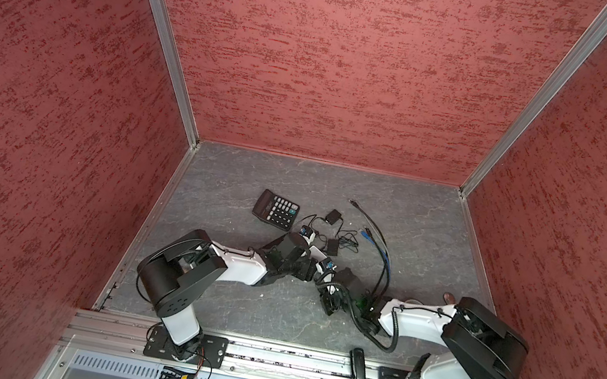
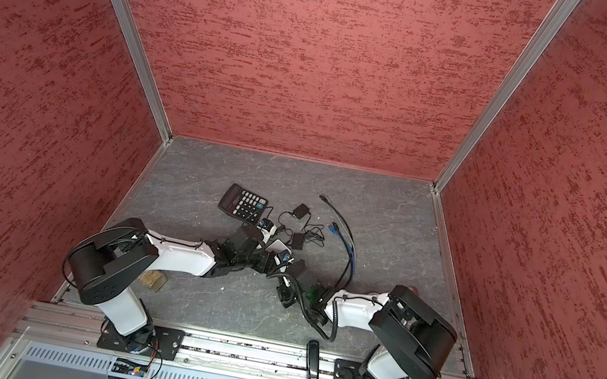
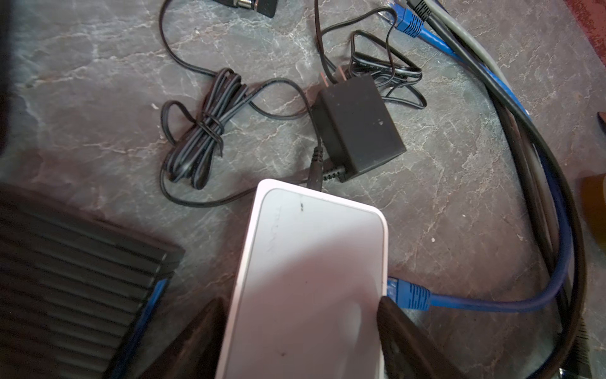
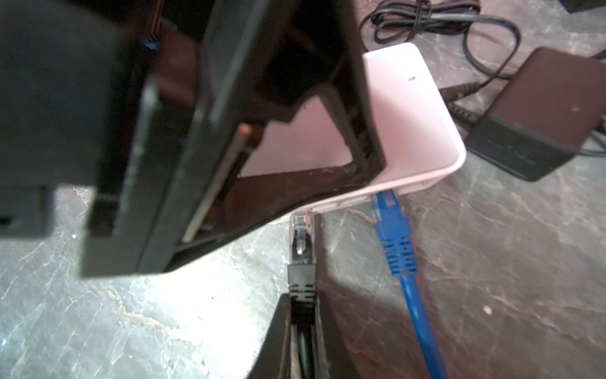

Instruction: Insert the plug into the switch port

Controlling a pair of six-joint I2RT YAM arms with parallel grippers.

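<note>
Two grippers meet at the white switch [image 3: 311, 279], which lies flat near the middle of the counter [image 3: 98, 98], to the near right of the calculator [image 1: 275, 209]. The left gripper [image 3: 303, 302] straddles the switch with its jaws spread wide and one finger beside each long side, but it is not yet closed on the body. The right gripper [image 4: 303, 298] is closed on the ribbed boot of the black plug [image 4: 301, 242], and the cable runs back between its fingers. The plug's clear head points at the port side of the switch and reaches its edge. A finger of the left gripper overhangs that spot, so I cannot tell whether the head sits in a port. Beside it, a blue plug [image 4: 392, 223] sits in another port on the same side. A black power adapter [image 3: 360, 128] lies just beyond the switch's free end, where a thin barrel connector [image 3: 316, 167] meets the casing. Loose cables [image 3: 541, 197] curve across the counter to the right.
</note>
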